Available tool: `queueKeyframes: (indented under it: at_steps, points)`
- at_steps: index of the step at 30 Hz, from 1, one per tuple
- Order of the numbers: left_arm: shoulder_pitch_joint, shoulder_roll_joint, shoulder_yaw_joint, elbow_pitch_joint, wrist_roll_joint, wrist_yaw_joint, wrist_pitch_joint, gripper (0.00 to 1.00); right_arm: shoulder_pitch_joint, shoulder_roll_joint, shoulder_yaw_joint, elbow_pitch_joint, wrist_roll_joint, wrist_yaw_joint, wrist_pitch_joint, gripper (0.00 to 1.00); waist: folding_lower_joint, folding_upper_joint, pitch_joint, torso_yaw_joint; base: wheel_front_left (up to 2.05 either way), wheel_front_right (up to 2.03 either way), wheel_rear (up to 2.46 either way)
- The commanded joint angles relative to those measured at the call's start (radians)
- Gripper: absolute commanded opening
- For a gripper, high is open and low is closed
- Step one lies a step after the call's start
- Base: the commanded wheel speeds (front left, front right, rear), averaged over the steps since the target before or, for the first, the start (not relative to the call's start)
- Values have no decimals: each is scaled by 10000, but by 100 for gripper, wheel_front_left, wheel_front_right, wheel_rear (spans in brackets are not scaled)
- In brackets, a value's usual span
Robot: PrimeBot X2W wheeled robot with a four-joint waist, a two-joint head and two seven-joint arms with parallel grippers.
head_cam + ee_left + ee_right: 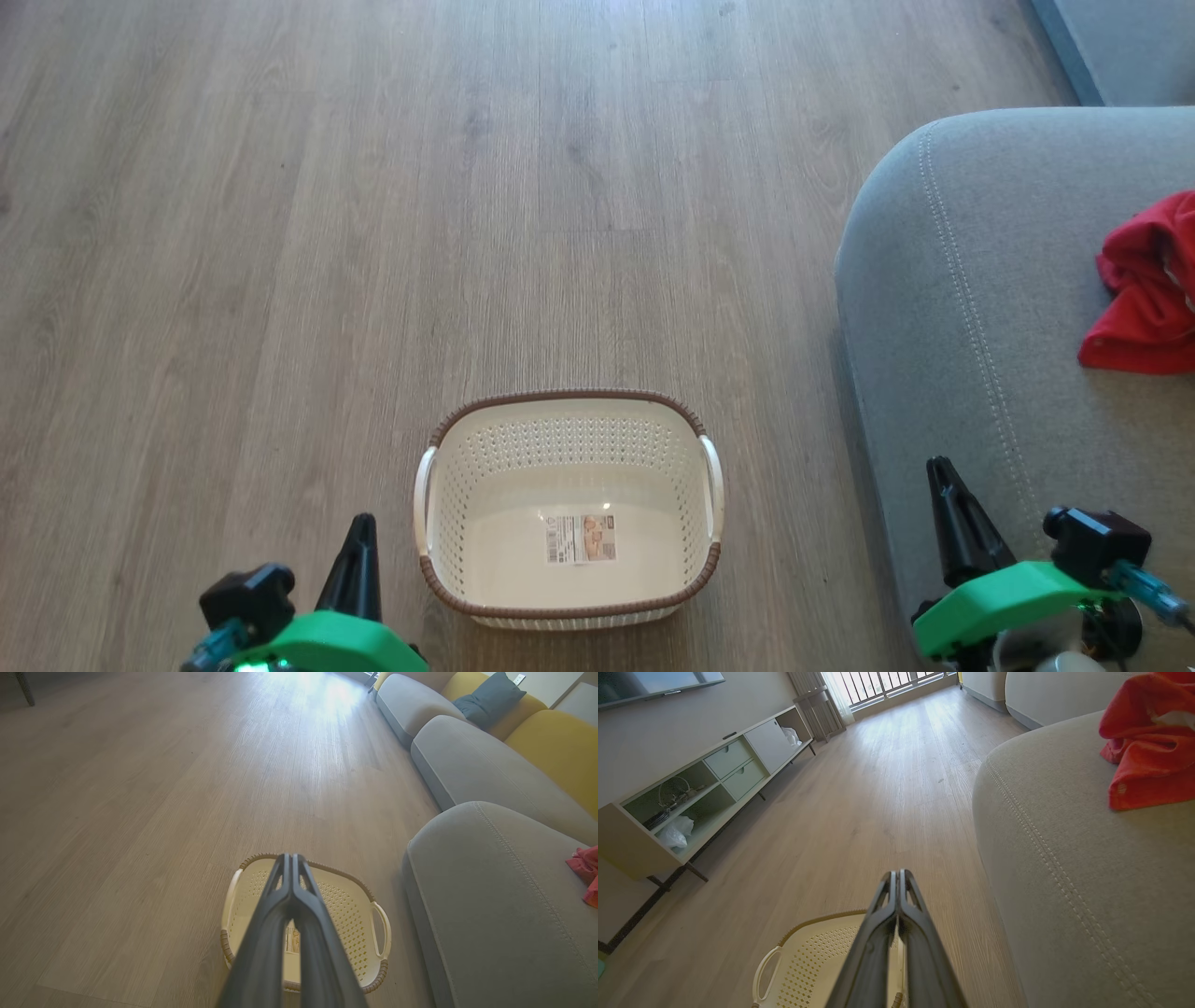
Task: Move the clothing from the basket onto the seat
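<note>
Left claw (360,527) and right claw (939,471) are both pinched fully shut with nothing between the long dark fingers, sitting low on either side of the small cream perforated plastic basket (569,439) with the brown woven-look rim. That basket is on the grey-brown wood-look floor (373,233) just beside the sofa, and as far as I can see it's got nothing in it but the label sticker (581,539) on the bottom. The bright red fabric clothing (1144,299) is lying bunched up on the big grey upholstered seat cushion (980,280), well back from its rounded stitched corner. Part of it is cut off by the picture edge, so I can't say if it's both garments. Looks to me like the job's not done yet. For the grab: it's light, floppy stuff that'll drape and sag, not fragile, so I'd pinch a raised fold on top of the heap rather than a flat edge.
</note>
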Motion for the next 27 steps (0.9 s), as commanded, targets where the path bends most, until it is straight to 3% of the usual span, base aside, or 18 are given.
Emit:
queueKeyframes:
  at_steps: [1, 27]
  points:
    - [-504, 89, 211, -271, -258, -83, 28, 0, -484, 11, -82, -317, 274, 0, 55, 0, 0, -1, -1, -1, 0, 0, 0]
    - [-906, 184, 736, -125, -3306, -641, 710, 0, -762, 74, -395, -321, 3343, -1, 831, 0, 0, -1, -43, -50, 0, 0, 0]
